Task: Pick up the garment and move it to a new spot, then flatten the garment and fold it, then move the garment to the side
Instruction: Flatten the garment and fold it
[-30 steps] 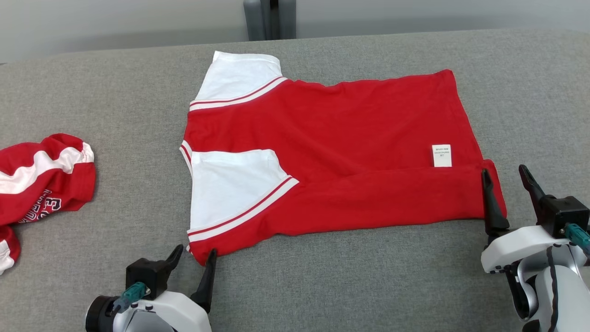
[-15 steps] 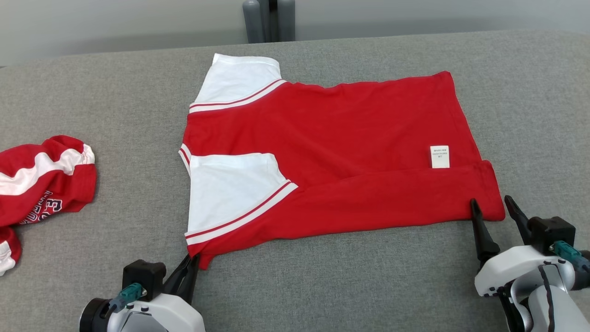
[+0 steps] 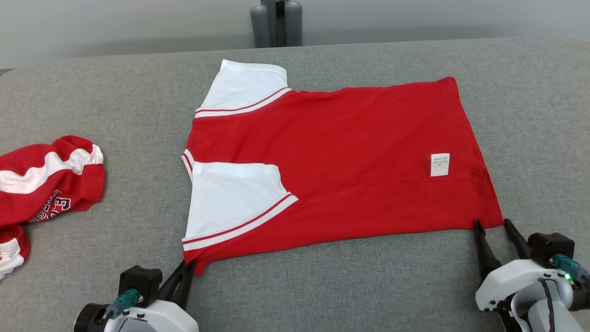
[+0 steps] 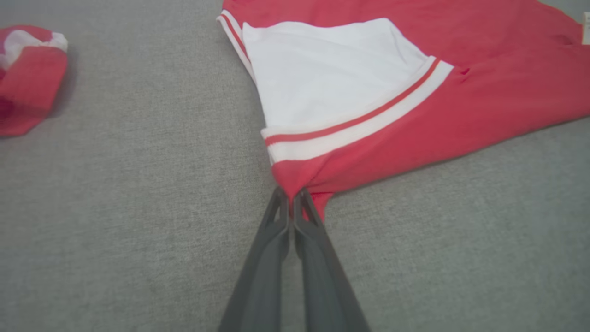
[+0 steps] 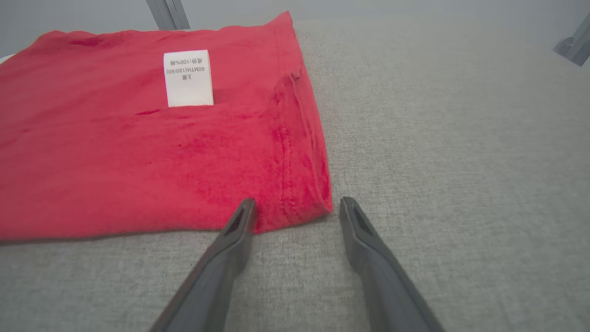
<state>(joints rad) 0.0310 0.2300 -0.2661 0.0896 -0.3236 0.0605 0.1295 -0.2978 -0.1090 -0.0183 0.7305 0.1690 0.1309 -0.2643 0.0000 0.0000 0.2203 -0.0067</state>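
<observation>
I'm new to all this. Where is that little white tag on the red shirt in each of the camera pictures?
Head view: the white tag is right of centre, on the red shirt near its right-hand hem.
Left wrist view: a pale sliver at the right edge near the top, probably the white tag.
Right wrist view: the white tag is upper left of centre.
Shared landmark: the red shirt that carries it.

The right end effector (image 5: 297, 205) stands open, one fingertip at each side of the near corner of the red garment (image 5: 115, 161). The garment lies flat on the grey surface (image 5: 461, 161) and carries a white label (image 5: 188, 77).
</observation>
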